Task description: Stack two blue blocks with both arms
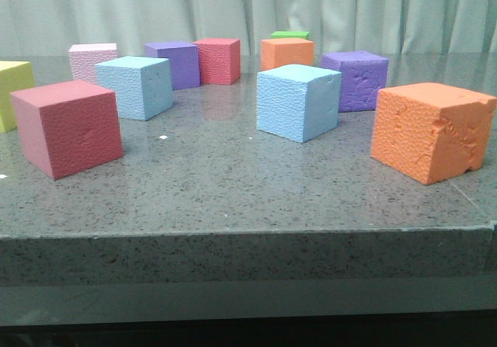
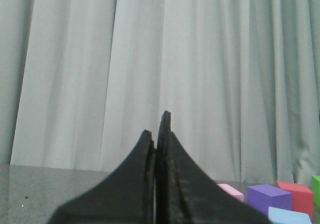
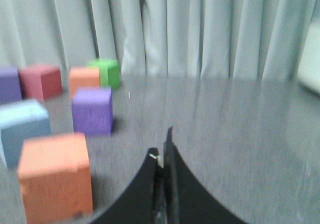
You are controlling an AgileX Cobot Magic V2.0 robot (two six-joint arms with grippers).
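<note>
Two light blue blocks stand apart on the grey table. One blue block [image 1: 135,86] is at the middle left; the other blue block [image 1: 298,101], with a pebbled face, is at the centre. The first block's top shows in the left wrist view [image 2: 292,215]; the second shows in the right wrist view [image 3: 22,125]. Neither gripper shows in the front view. My left gripper [image 2: 157,129] is shut and empty, held above the table and facing the curtain. My right gripper [image 3: 162,146] is shut and empty, over bare table to the right of the blocks.
Other cubes stand around: a red one [image 1: 67,127] at front left, a large orange one [image 1: 432,130] at front right, purple ones [image 1: 356,78] [image 1: 175,62], a red one [image 1: 219,60], a pink one [image 1: 92,58], an orange one [image 1: 286,52], a green one [image 1: 290,35], a yellow one [image 1: 12,91]. The table's front edge [image 1: 248,234] is near.
</note>
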